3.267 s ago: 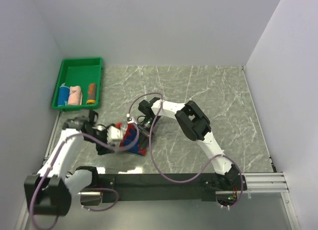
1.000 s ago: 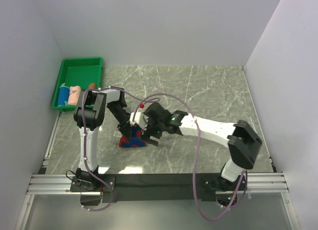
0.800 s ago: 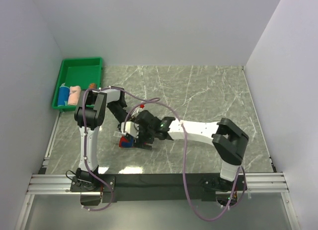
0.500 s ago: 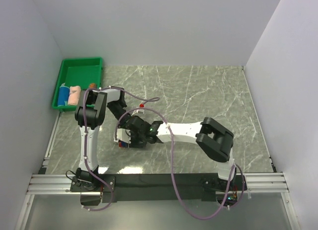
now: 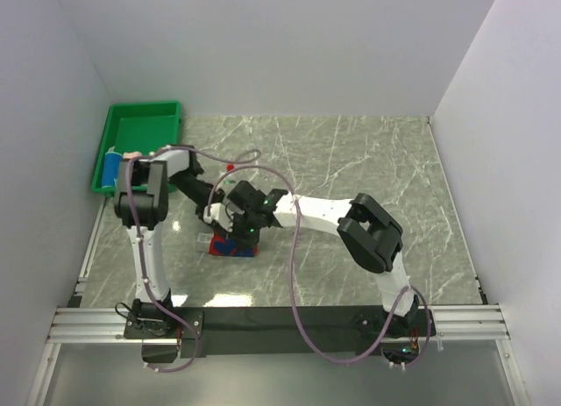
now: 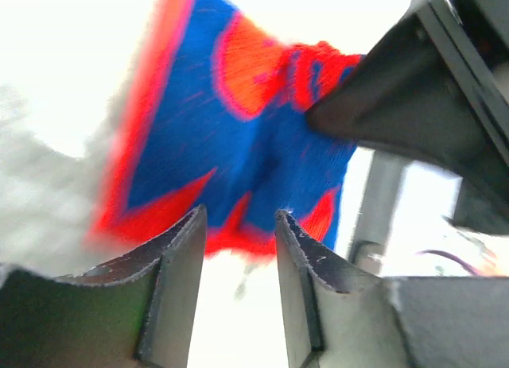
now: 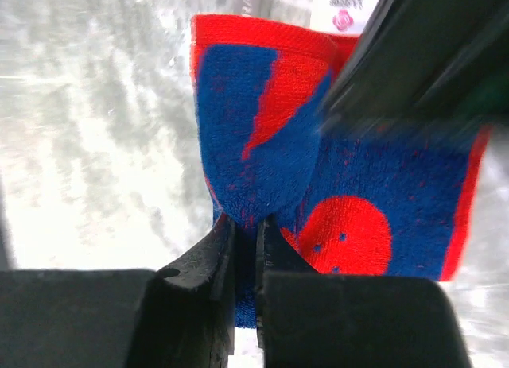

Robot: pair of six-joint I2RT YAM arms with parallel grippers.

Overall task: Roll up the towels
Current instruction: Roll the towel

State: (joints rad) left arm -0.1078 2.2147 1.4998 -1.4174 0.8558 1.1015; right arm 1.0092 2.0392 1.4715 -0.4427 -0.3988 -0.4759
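The red-and-blue patterned towel (image 5: 232, 245) lies on the marble table, left of centre. My right gripper (image 5: 238, 229) is shut on a fold of this towel (image 7: 262, 169), the jaws (image 7: 245, 225) almost touching with cloth pinched between them. My left gripper (image 5: 215, 215) is open, and its fingertips (image 6: 238, 218) reach the towel's lower edge (image 6: 238, 137) without closing on it. A dark finger of the right gripper (image 6: 398, 106) crosses the left wrist view. A blue rolled towel (image 5: 111, 167) and a pale pink one (image 5: 130, 155) lie in the tray. The orange towel is hidden.
The green plastic tray (image 5: 145, 117) stands at the back left against the wall, and my left arm (image 5: 133, 195) partly covers its near end. Both arms cross over the table's left half. White walls close in the left, back and right.
Both grippers have drawn back from the towel's near side towards the far side. The left arm's elbow swung left over the tray's end. The towel stays in the same spot.
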